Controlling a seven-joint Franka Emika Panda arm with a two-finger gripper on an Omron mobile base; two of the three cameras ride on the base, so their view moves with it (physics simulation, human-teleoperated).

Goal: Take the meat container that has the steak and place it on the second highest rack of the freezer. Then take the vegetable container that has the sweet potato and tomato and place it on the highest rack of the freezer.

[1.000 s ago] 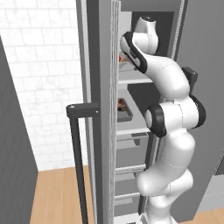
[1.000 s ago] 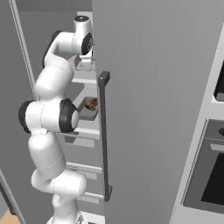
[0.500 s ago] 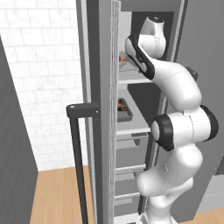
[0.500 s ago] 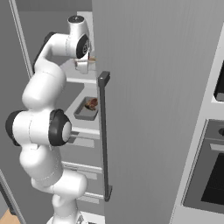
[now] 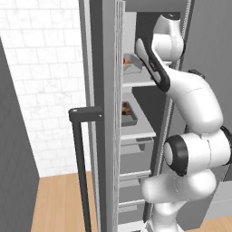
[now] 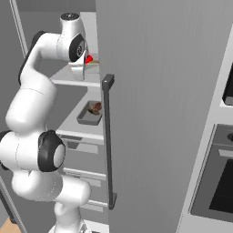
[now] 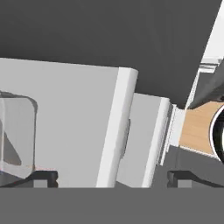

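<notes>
In the hand view the gripper [image 7: 111, 177] stands wide open and empty, its two dark fingertips [image 7: 41, 177] well apart above a pale shelf edge. Beyond it, inside the freezer [image 6: 150, 91], the steak [image 6: 95, 108] lies in its tray [image 6: 86, 119] on the second shelf, bare shelf around it. On the highest rack [image 6: 77, 82] above, the tomato [image 6: 89, 58] sits just beside the arm's hand.

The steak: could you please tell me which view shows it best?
The right base view: the steak lies unobstructed in its tray. In the left base view, the door edge partly hides it. The hand view faces shelf edges.
</notes>
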